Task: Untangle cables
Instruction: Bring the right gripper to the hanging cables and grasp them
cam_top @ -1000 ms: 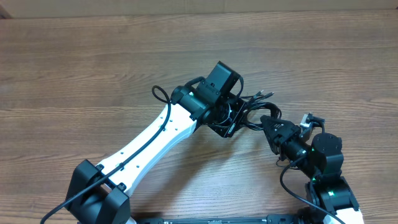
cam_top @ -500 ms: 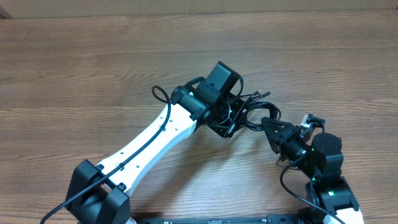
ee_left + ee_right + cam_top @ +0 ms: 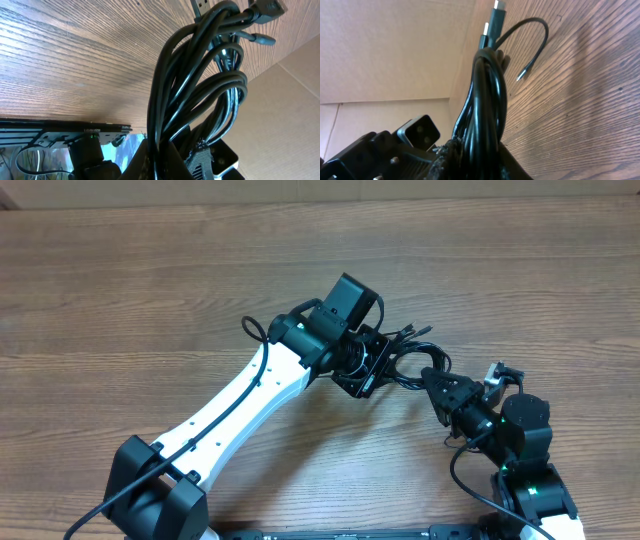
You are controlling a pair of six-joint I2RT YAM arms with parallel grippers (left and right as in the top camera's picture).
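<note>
The brown wood-grain table (image 3: 120, 280) carries nothing loose that can be seen apart from the tangle at its middle. The long white-and-black left arm (image 3: 240, 400) reaches in from the near left corner. The shorter black right arm (image 3: 525, 430) comes up from the near right corner to meet it.

The left hand (image 3: 372, 366) is clamped tight on the cables, which in its wrist view rise out from between its fingers as one thick sheaf. The right hand (image 3: 432, 383) sits just beside it. Its wrist view shows the same sheaf coming straight up out of its narrow jaws, so it looks closed on them too.

The thin, glossy black flexible cables (image 3: 408, 337) are bunched between the two hands, near the table's centre. They are doubled into several parallel loops (image 3: 200, 100) rather than laid out singly.

The small silver-tipped plug ends (image 3: 498, 5) stick out past the bunch, and one thin loose tail (image 3: 535, 50) curls away on its own.

The step in hand looks like an early one: both hands hold the whole knot and no cord is separated yet. The next move probably calls for one hand to keep the bunch anchored. The other would let go and take a single cord near its plug, then draw it out along its own run. Pulling both hands apart would tighten the loops.
</note>
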